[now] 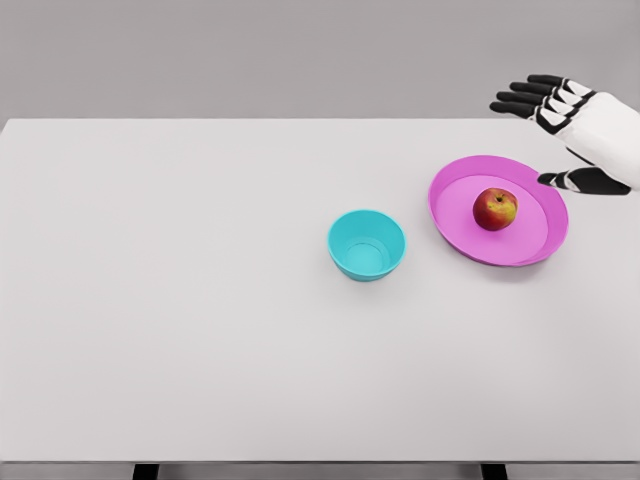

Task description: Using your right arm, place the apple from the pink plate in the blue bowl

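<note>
**Apple on the pink plate, right hand open beside it**

Apple [495, 209], red with a yellowish patch near its top, sits upright on the pink plate [455, 190], slightly right of the plate's middle, in the right half of the frame a little above centre height. The plate is tilted as seen, its near rim lower right, and rests on the white bench [200, 330]. Nothing touches the apple but the plate under it.

Just left of the plate and a little lower in the frame stands the blue bowl [366, 245], upright and apart from the plate, with a narrow strip of bench between the two. Its inside shows only its own turquoise floor.

The right hand [575, 125] comes in from the right edge at the upper right of the frame, white at the palm and wrist with black fingers [520, 100]. The fingers are spread and stretched toward the left, holding nothing. The thumb [570, 180] points left and its tip lies just beside the plate's right rim; whether it touches the rim cannot be told. The hand is near the apple but clear of it.
</note>
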### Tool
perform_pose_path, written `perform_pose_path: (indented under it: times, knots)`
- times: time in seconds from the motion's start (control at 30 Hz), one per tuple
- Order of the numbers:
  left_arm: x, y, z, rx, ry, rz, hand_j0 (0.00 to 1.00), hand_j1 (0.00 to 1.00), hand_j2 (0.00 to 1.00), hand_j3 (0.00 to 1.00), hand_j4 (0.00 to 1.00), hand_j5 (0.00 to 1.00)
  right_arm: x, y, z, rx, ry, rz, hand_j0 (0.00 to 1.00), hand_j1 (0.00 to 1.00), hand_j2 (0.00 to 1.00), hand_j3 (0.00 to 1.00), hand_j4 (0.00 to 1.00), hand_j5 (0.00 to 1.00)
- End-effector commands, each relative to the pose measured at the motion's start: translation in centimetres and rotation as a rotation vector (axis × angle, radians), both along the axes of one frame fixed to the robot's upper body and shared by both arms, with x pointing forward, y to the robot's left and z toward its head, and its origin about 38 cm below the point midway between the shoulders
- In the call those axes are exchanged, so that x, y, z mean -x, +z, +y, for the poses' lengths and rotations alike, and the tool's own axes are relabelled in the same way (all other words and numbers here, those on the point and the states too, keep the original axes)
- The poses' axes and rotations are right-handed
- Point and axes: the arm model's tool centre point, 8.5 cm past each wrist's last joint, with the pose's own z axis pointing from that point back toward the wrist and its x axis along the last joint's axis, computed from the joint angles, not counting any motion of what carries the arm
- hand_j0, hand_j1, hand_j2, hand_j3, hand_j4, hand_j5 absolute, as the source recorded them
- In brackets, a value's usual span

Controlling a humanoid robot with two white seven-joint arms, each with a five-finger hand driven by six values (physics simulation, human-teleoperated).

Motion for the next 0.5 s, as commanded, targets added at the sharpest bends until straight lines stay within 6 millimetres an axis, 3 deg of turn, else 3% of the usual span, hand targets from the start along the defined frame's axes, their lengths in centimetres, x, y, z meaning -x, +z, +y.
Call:
perform_pose_path:
  times: [0.0,0.1,0.23,0.33,0.47]
  knots:
    - [0.0,0.0,0.0,0.0,0.0,0.0,1.0,1.0,1.0,1.0,1.0,1.0,0.0,0.0,0.0,-0.003,0.002,0.002,1.0,1.0,1.0,1.0,1.0,1.0]
    - [0.0,0.0,0.0,0.0,0.0,0.0,1.0,1.0,1.0,1.0,1.0,1.0,-0.1,0.6,-0.6,-0.004,-0.014,-0.006,1.0,1.0,1.0,1.0,1.0,1.0]
    - [0.0,0.0,0.0,0.0,0.0,0.0,1.0,1.0,1.0,1.0,1.0,1.0,-0.6,-0.9,-2.4,0.004,-0.071,0.039,1.0,1.0,1.0,1.0,1.0,1.0]
    - [0.0,0.0,0.0,0.0,0.0,0.0,1.0,1.0,1.0,1.0,1.0,1.0,-0.7,-2.7,-1.8,0.191,-0.043,0.198,1.0,1.0,1.0,1.0,1.0,1.0]
    - [0.0,0.0,0.0,0.0,0.0,0.0,1.0,1.0,1.0,1.0,1.0,1.0,-1.3,-1.8,-1.8,0.443,-0.03,0.337,1.0,1.0,1.0,1.0,1.0,1.0]
